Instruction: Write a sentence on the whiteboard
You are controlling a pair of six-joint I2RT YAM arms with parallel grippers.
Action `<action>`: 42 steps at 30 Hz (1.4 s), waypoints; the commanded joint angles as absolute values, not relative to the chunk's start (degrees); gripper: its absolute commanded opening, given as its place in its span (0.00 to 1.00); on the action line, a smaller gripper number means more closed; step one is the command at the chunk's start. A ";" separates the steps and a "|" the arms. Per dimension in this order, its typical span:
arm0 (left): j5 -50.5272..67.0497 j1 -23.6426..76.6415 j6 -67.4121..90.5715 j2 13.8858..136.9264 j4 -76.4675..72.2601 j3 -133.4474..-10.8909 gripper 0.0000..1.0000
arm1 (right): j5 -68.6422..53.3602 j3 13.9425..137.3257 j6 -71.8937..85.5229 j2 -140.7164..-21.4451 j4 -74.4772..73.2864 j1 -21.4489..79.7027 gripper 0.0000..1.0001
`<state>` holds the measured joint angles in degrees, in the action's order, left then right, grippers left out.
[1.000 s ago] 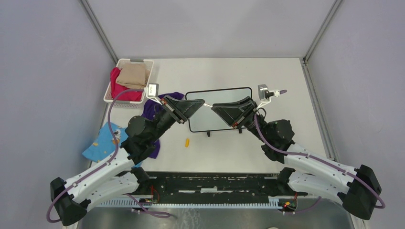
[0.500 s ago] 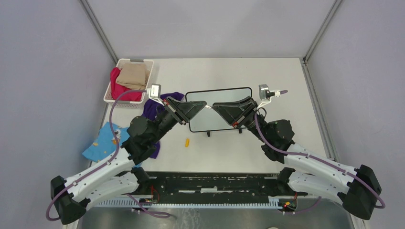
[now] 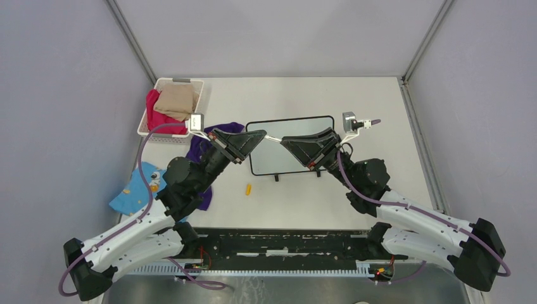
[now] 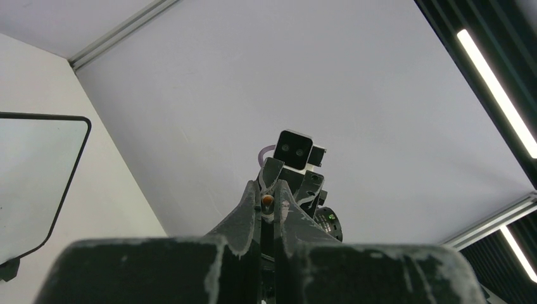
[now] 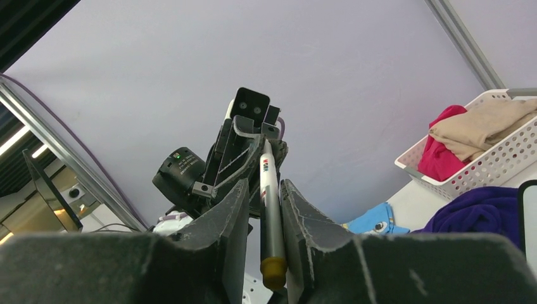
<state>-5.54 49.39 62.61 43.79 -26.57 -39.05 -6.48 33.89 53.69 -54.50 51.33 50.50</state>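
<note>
Since a second ago the left arm has drawn back a little toward its own side, so that more of the white marker (image 3: 272,137) shows between the two pincers. The right arm and the whiteboard (image 3: 285,161) lie as they did.

At the far left of the bench (image 3: 354,101) a blue cloth (image 3: 130,193) lies flat. Behind it a white basket (image 3: 200,95) holds a red cloth (image 3: 154,111) and a tan cloth (image 3: 177,101). A purple cloth (image 3: 229,126) lies under the left arm, just left of the whiteboard.

The left pincer (image 3: 258,133) hangs over the whiteboard's left end, its fingers pressed together on the marker's far end. In its wrist view a small orange spot shows between them. A small orange piece (image 3: 248,188) lies on the bench near the whiteboard's near left corner, apart from it.

The whiteboard sits near the middle of the bench, long side across, with two little black feet at its near edge and both pincers above it. The marker runs slantwise from one pincer to the other.

The right pincer (image 3: 285,140) stands narrow, closed round the marker's barrel. The barrel's orange butt shows low between its fingers (image 5: 231,215) in the right wrist view.
</note>
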 commanded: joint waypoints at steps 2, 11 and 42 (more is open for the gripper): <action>-7.18 49.48 64.89 44.52 -27.94 -40.60 0.02 | -7.91 36.16 54.03 -55.01 54.40 50.67 0.29; -6.67 49.91 65.65 45.52 -29.00 -40.34 0.02 | -6.32 35.71 53.83 -54.84 54.98 50.62 0.30; -10.18 51.86 65.03 47.08 -29.00 -40.01 0.02 | -5.90 35.15 54.25 -55.99 56.88 50.63 0.23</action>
